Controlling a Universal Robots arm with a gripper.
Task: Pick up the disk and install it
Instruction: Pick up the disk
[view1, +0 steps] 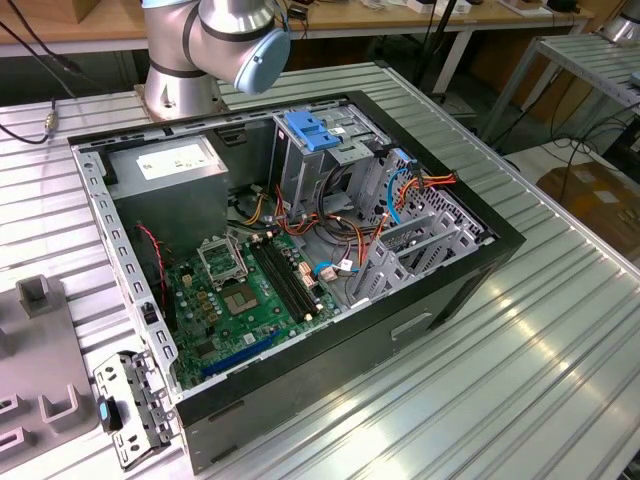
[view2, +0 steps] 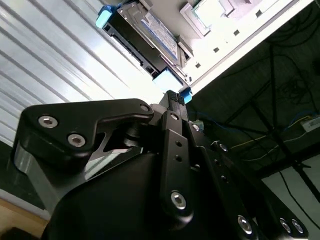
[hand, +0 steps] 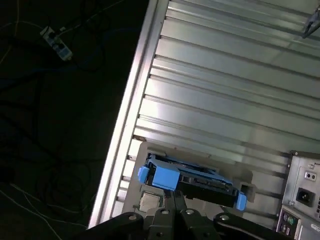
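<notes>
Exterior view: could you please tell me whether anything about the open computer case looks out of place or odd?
Nothing looks damaged or spilled. The computer case lies open on its side, orange and blue cables sprawl loosely inside it, and a loose metal bracket lies on the table by its corner.

An open black computer case (view1: 330, 372) lies on the ribbed aluminium table (view1: 540, 380). It contains a green motherboard (view1: 250, 300), a grey power supply (view1: 165, 170) and a grey drive cage (view1: 300, 175) topped by a blue latch bracket (view1: 313, 130). A grey fixture plate (view1: 40, 370) lies beside the case, at the exterior view's left.
</notes>
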